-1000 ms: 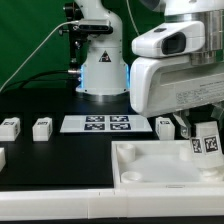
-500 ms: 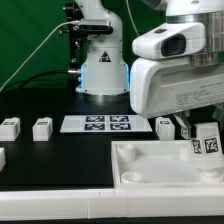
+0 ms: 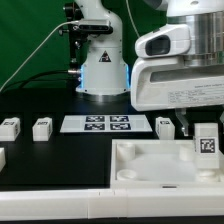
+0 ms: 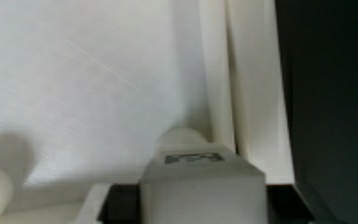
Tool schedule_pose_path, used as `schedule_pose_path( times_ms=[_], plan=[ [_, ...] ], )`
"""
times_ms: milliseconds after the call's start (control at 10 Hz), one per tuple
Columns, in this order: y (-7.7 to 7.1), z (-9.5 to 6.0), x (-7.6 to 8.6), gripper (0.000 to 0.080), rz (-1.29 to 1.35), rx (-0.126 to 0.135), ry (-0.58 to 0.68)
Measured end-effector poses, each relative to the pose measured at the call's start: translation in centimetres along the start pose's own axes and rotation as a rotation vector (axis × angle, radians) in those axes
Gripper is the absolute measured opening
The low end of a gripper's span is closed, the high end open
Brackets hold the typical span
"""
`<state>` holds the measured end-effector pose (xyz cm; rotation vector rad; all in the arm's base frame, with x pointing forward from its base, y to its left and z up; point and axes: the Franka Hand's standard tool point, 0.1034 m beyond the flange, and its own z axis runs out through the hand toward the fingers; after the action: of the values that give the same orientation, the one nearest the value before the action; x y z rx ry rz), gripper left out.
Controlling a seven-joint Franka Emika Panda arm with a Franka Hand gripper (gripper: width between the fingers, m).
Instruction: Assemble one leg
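My gripper [image 3: 206, 126] is shut on a leg [image 3: 207, 142], a white block with a black-and-white tag facing the camera. It holds the leg upright over the right side of the large white tabletop [image 3: 140, 160]. In the wrist view the held leg [image 4: 202, 178] fills the space between the dark fingers [image 4: 128, 203], above the tabletop's raised rim [image 4: 247, 90]. Three more legs stand on the black table: one [image 3: 9, 128] and another [image 3: 42, 128] on the exterior view's left, and a third [image 3: 165, 126] beside the gripper.
The marker board [image 3: 95, 123] lies flat behind the tabletop. The robot base [image 3: 100, 70] stands at the back. Part of another white piece [image 3: 2, 157] shows at the exterior view's left edge.
The gripper with the leg has turned in place and the leg now stands straighter; its tag faces the camera more squarely.
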<state>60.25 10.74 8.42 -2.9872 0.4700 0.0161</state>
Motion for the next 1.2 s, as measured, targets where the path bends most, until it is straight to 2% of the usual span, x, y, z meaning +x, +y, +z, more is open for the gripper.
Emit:
schedule_pose_path(
  times_ms=[500, 700, 800, 900, 1000, 1100, 1200],
  plan=[
    [-1.2, -0.1, -0.3, 0.0295, 0.551, 0.031, -0.018],
    [-1.3, -0.1, -0.4, 0.0295, 0.544, 0.032, -0.018],
    [-1.6, 0.0, -0.5, 0.0378, 0.539, 0.031, -0.018],
    [-2.0, 0.0, -0.8, 0.0378, 0.525, 0.030, -0.020],
    [-2.2, 0.1, -0.9, 0.0561, 0.476, 0.030, -0.021],
    [-2.1, 0.1, -0.9, 0.0631, 0.417, 0.030, -0.020],
    [-2.1, 0.2, -0.9, 0.0644, 0.412, 0.030, -0.020]
  ],
)
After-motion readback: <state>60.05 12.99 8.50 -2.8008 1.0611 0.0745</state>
